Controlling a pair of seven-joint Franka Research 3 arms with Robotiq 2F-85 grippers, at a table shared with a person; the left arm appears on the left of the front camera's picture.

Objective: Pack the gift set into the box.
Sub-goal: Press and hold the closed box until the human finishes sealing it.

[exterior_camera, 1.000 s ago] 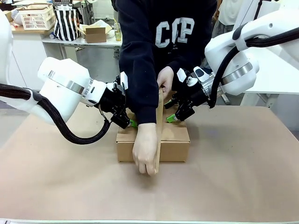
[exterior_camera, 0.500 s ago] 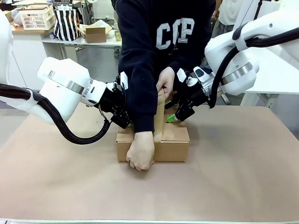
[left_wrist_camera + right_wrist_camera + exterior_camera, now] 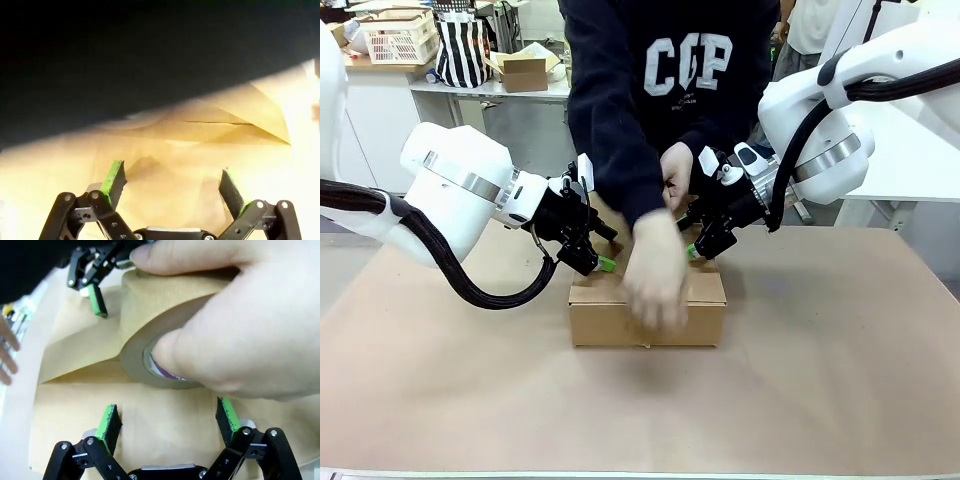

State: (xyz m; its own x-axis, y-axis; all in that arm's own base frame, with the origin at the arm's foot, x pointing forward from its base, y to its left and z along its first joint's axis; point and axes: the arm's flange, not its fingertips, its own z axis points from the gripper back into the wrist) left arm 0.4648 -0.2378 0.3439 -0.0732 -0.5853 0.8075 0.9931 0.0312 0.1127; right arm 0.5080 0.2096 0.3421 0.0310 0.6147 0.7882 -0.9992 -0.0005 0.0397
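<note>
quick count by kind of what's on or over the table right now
Cardboard box: 1
Roll of brown tape: 1
Grippers, left gripper and right gripper: 2
Person's hands: 2
Total: 6

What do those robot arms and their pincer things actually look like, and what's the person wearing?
Both arms are glossy white and rounded, with a silver ring near the wrist and a thick black cable looping off. The left gripper and right gripper are black linkages; the jaws carry green pads. The person wears a dark navy sweatshirt with long sleeves and white block letters.
</note>
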